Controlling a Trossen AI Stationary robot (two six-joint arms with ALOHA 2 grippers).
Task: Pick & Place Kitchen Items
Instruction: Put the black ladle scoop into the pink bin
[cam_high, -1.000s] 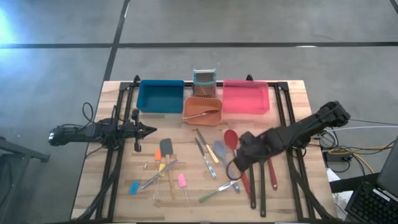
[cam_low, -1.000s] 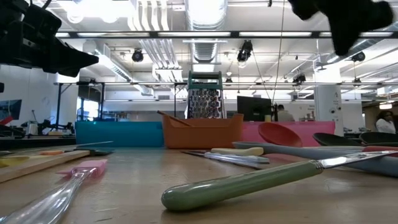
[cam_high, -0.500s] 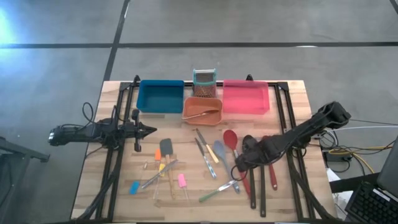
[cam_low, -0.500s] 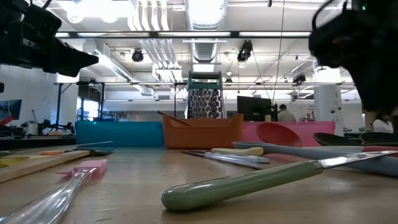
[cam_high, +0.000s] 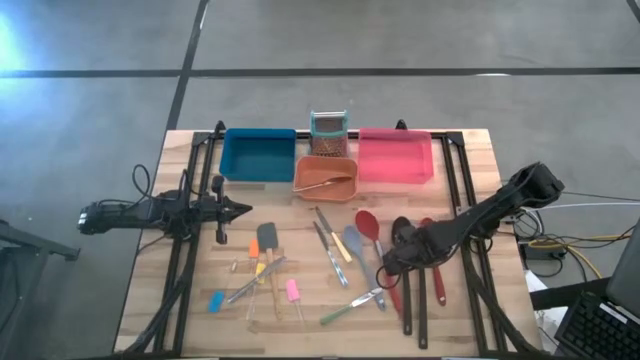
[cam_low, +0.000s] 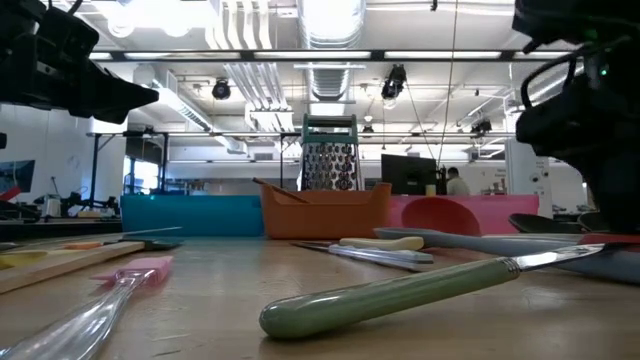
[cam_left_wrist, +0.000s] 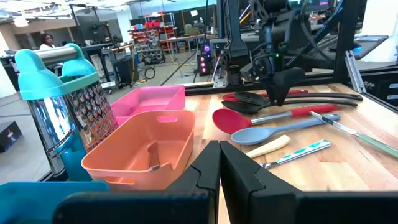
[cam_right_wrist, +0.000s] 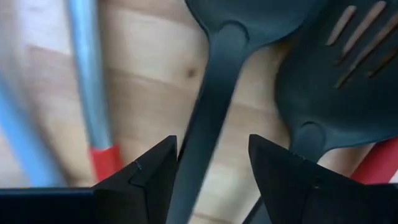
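black spoon (cam_right_wrist: 211, 93) lengthwise between fingers (cam_right_wrist: 149, 171), seemingly

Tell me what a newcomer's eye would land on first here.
The right gripper is low over the table's right side, fingers open astride a black spoon's handle, beside a black slotted spatula. Behind the loose utensils stand three bins: blue, orange and pink.

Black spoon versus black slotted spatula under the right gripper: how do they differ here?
The black spoon has a solid bowl; the black slotted spatula has slits through its head. The spoon's handle runs between the open fingers of the right gripper; the spatula's handle lies outside them. Both are black, long-handled and flat on the table.
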